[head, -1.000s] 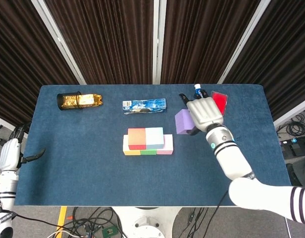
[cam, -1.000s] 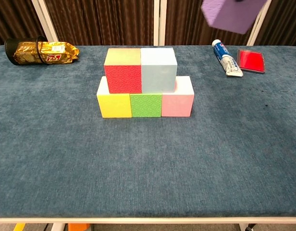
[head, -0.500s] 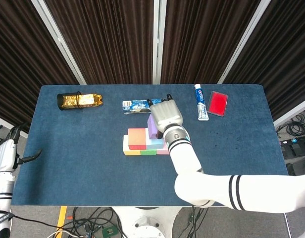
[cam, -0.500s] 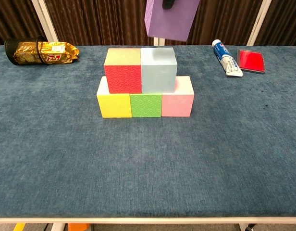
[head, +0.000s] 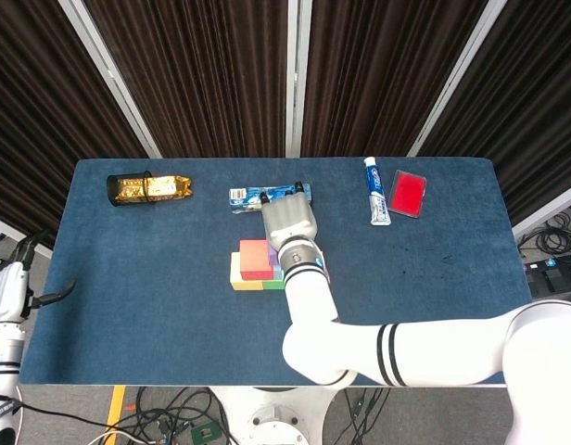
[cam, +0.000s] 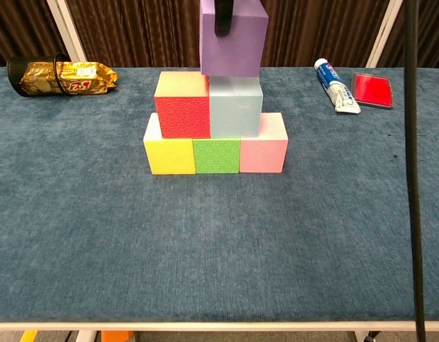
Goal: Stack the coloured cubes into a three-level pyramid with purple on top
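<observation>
Holding the purple cube (cam: 233, 37) just above the red (cam: 182, 105) and pale-blue (cam: 235, 107) pair, the right robot hand (head: 288, 222) grips it; two levels stand, only placing and release remain.

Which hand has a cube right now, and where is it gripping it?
The right hand holds the purple cube from above, a finger down its front face. The left hand holds nothing.
</observation>
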Controlling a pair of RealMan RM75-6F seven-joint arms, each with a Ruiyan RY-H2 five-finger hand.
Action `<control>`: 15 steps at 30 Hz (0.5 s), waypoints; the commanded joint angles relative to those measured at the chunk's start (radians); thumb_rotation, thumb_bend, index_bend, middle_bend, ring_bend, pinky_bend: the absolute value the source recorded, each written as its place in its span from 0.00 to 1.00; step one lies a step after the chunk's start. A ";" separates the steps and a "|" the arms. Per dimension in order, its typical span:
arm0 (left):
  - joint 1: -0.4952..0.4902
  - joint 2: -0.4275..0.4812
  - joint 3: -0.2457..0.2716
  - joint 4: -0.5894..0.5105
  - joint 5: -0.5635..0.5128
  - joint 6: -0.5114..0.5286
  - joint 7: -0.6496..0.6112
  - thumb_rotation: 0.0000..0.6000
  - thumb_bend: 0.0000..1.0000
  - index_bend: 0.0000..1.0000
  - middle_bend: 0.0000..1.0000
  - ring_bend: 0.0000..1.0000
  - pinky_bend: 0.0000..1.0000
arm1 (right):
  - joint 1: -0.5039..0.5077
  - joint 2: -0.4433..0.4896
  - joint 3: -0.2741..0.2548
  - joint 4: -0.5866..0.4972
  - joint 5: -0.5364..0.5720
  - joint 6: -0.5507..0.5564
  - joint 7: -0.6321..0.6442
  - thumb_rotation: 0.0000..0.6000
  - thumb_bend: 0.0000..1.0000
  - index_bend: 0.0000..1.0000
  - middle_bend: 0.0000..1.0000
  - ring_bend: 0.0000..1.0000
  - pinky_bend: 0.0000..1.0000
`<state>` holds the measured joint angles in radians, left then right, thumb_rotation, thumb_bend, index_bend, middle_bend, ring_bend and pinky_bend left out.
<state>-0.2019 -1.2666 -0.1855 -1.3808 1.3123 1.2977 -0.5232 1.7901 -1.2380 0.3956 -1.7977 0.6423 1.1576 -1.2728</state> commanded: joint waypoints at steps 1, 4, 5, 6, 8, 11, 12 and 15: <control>0.002 0.001 0.001 0.003 0.001 0.000 -0.008 1.00 0.22 0.09 0.09 0.00 0.09 | 0.008 -0.022 0.021 0.016 0.014 0.030 -0.029 1.00 0.11 0.00 0.67 0.15 0.00; 0.003 0.002 0.002 0.006 0.002 -0.004 -0.020 1.00 0.22 0.09 0.09 0.00 0.09 | 0.011 -0.043 0.044 0.032 0.027 0.050 -0.054 1.00 0.11 0.00 0.67 0.15 0.00; 0.003 0.002 0.002 0.007 0.003 -0.005 -0.022 1.00 0.22 0.09 0.09 0.00 0.09 | 0.012 -0.049 0.050 0.037 0.029 0.057 -0.062 1.00 0.11 0.00 0.67 0.15 0.00; 0.003 0.002 0.003 0.008 0.004 -0.005 -0.024 1.00 0.22 0.09 0.09 0.00 0.09 | 0.013 -0.055 0.056 0.040 0.031 0.064 -0.070 1.00 0.11 0.00 0.67 0.15 0.00; 0.003 0.004 0.004 0.008 0.008 -0.005 -0.028 1.00 0.22 0.09 0.09 0.00 0.09 | 0.014 -0.070 0.067 0.047 0.035 0.084 -0.087 1.00 0.11 0.00 0.67 0.15 0.00; 0.003 0.006 0.003 0.008 0.010 -0.004 -0.032 1.00 0.22 0.09 0.09 0.00 0.09 | 0.011 -0.088 0.085 0.055 0.036 0.105 -0.106 1.00 0.11 0.00 0.67 0.15 0.00; 0.003 0.006 0.003 0.008 0.011 -0.004 -0.033 1.00 0.22 0.09 0.09 0.00 0.09 | 0.008 -0.093 0.090 0.056 0.036 0.111 -0.111 1.00 0.11 0.00 0.67 0.15 0.00; 0.003 0.008 0.004 0.007 0.012 -0.005 -0.035 1.00 0.22 0.09 0.09 0.00 0.09 | 0.000 -0.106 0.105 0.061 0.035 0.129 -0.127 1.00 0.11 0.00 0.67 0.15 0.00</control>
<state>-0.1988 -1.2587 -0.1813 -1.3734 1.3246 1.2927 -0.5584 1.7936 -1.3400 0.4961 -1.7394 0.6776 1.2832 -1.3958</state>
